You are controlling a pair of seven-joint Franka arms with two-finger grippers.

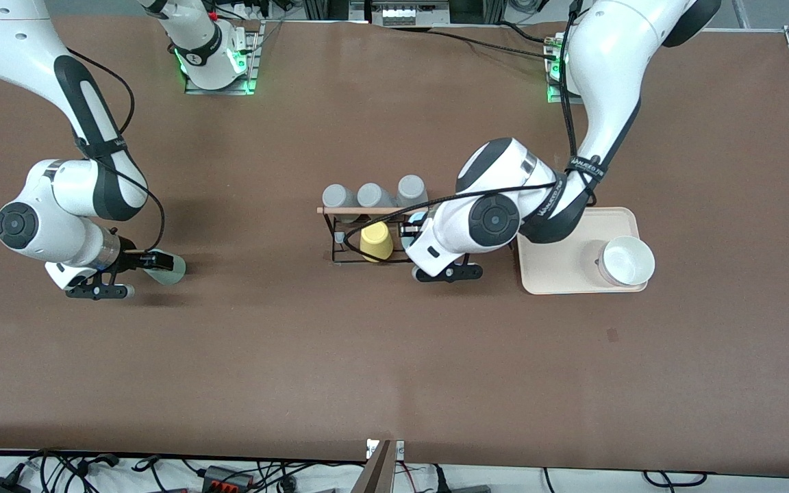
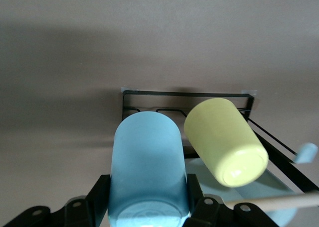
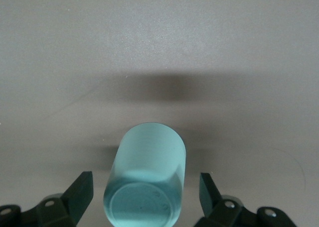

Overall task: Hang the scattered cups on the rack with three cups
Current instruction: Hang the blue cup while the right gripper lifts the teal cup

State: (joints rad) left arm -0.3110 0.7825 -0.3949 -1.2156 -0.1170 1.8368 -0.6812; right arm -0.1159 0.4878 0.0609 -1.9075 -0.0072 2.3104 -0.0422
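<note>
The light blue cup (image 2: pixel 148 162) is gripped in my left gripper (image 2: pixel 148 197), bottom toward the wrist camera, at the black wire rack (image 2: pixel 149 93), beside the yellow cup (image 2: pixel 227 142) that hangs tilted on it. In the front view my left gripper (image 1: pixel 414 229) is at the end of the rack (image 1: pixel 337 239) toward the left arm, under the wooden rod (image 1: pixel 367 210). The pale mint green cup (image 1: pixel 170 269) stands upside down on the table toward the right arm's end. My right gripper (image 3: pixel 145 192) is open around it, with gaps on both sides of the cup (image 3: pixel 147 177).
Three grey cups (image 1: pixel 372 195) sit along the rack's side farther from the front camera. A pale tray (image 1: pixel 559 274) with a white bowl (image 1: pixel 627 260) lies beside the rack, toward the left arm's end, partly under the left arm.
</note>
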